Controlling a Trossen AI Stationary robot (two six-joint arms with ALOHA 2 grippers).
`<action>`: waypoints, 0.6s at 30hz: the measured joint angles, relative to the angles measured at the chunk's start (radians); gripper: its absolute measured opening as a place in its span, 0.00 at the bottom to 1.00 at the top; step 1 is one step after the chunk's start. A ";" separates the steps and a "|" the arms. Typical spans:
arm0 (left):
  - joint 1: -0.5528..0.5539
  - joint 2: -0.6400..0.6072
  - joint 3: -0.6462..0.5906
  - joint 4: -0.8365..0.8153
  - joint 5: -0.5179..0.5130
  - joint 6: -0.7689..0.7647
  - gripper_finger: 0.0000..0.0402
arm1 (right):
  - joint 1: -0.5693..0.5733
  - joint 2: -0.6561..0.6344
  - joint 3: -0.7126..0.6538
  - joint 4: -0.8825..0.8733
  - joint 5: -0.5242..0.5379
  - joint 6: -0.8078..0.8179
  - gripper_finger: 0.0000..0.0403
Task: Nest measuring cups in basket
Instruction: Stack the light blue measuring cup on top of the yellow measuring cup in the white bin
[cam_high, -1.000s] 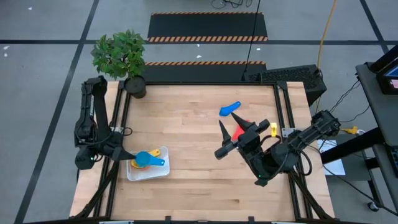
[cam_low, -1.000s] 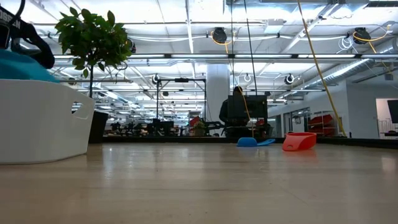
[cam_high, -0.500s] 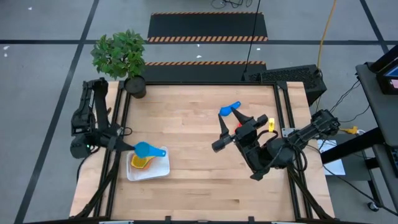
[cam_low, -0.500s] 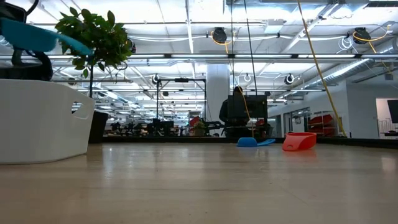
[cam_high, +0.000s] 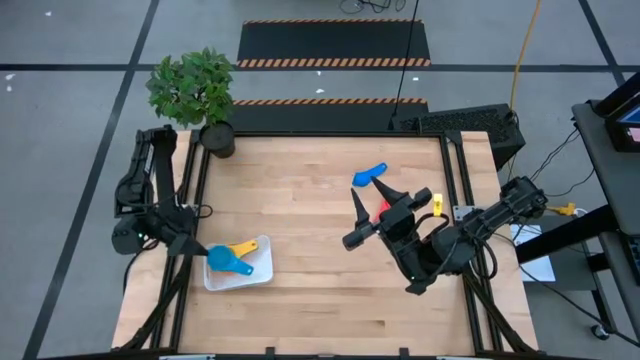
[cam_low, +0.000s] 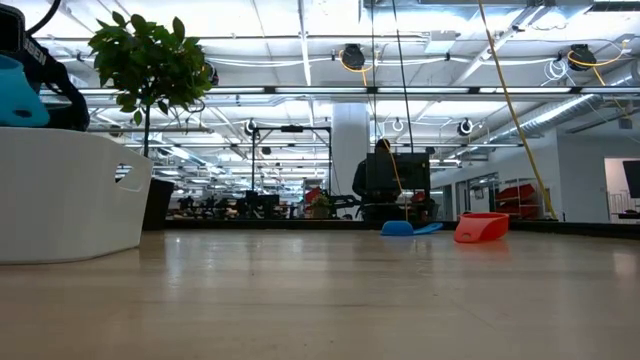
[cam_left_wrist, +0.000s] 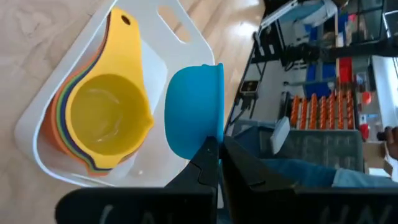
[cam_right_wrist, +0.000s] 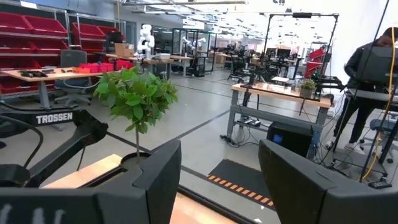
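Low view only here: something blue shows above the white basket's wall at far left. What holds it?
Observer: The left tool, shut on the light blue cup.
Operator: Anything in the basket?
Observer: A nested stack, yellow cup on top, sits inside the basket.
Operator: And the other arm?
Observer: The right tool is open, high above the table.
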 joint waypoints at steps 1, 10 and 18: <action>0.000 0.000 -0.004 0.002 -0.012 -0.005 0.01 | 0.000 0.000 -0.002 -0.004 0.000 0.003 0.52; 0.000 0.014 -0.051 0.007 -0.128 -0.119 0.01 | 0.000 0.001 -0.041 -0.008 0.000 0.106 0.52; -0.015 0.068 -0.052 0.010 -0.107 -0.104 0.01 | 0.014 0.000 -0.042 0.019 0.000 0.102 0.52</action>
